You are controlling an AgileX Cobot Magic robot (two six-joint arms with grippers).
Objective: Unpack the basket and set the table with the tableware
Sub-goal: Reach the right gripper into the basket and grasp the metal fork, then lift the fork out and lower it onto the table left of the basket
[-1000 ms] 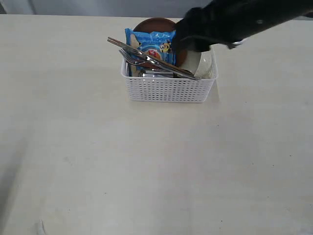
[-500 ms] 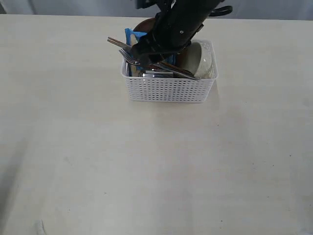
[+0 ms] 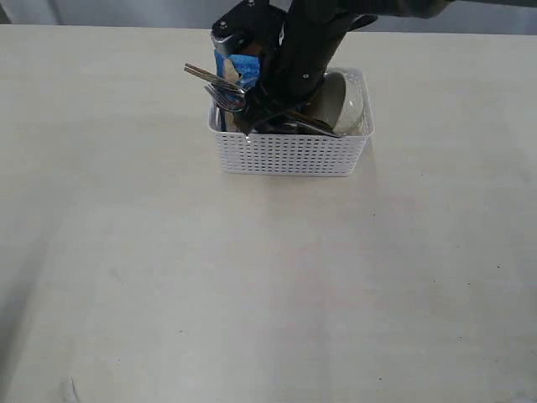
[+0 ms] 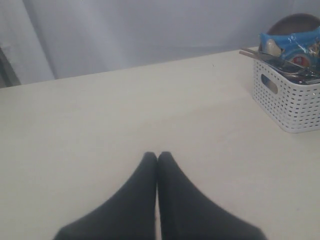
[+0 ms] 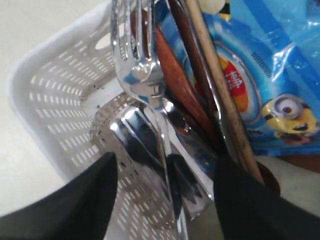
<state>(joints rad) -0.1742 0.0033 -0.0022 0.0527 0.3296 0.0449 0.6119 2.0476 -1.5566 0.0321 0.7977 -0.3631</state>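
Nothing is unpacked yet: the counter carries only the basket, at its far middle, with the tableware inside. Your right jaws stand open in it, straddling the fork and, it seems, the chopsticks. Your left jaws are closed, empty, well apart from it.

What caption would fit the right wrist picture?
Open fingers straddle a steel fork in the white basket, beside chopsticks and a blue snack packet.

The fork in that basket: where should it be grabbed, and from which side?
Grip the fork by its slim handle, from above. It lies slanted across the basket, tines over the rim, so the handle's narrow sides are free; the open end effector straddles it.
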